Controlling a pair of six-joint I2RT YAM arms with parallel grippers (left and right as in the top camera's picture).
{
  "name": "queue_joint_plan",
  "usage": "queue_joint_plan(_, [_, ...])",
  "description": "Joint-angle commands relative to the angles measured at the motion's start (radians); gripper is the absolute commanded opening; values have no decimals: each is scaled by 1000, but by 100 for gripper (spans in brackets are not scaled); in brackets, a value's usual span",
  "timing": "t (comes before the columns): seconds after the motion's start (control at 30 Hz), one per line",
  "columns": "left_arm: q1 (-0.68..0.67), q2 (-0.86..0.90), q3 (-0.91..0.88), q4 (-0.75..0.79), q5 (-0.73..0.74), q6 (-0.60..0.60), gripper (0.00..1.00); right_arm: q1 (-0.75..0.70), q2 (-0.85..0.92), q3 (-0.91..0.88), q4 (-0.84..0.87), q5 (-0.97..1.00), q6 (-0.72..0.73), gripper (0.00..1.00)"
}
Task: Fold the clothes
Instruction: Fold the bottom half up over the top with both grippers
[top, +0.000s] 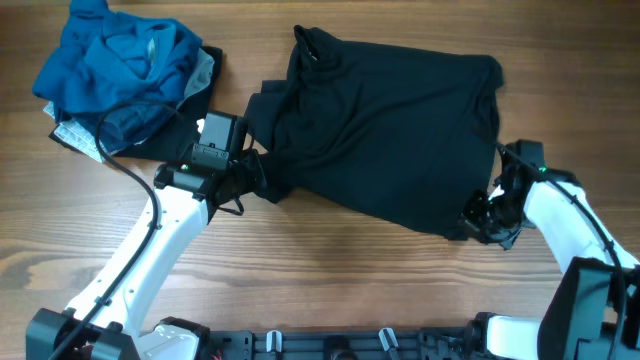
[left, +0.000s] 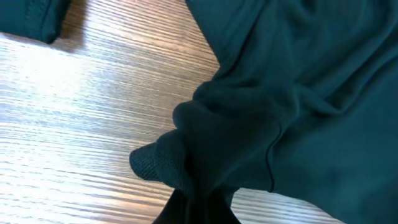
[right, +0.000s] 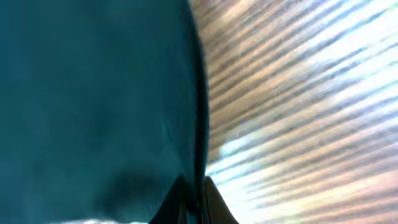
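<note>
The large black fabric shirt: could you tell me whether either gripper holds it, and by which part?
Both grip the large black fabric shirt: left gripper on a bunched sleeve, right gripper on a side edge.

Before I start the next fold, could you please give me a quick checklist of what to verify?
1. Left gripper shut on black shirt: ok, sleeve fabric is bunched in it.
2. Right gripper shut on shirt's edge: ok.
3. Shirt lying flat: not ok, wrinkled and bunched near the left gripper.
4. Logo side up: cannot tell, no logo visible.
5. Cable clear of blue garments: not ok, it lies across them.
</note>
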Motion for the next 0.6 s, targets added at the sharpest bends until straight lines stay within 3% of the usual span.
queue_joint_plan(0.0, [26, -36, 31, -21, -37, 16, 4, -3, -106, 106, -90, -4, -8, 4])
queue_joint_plan(0.17, [60, -164, 89, -75, -77, 73, 4, -43, -295, 215, -245, 0, -61, 5])
queue_joint_plan(0.3, [59, -372, 101, -68, -84, 121, 4, -142, -423, 333, -395, -1, -141, 4])
queue_joint_plan(0.57, [58, -543, 101, -107, -41, 121, 4, -150, -468, 392, -501, -2, -182, 4])
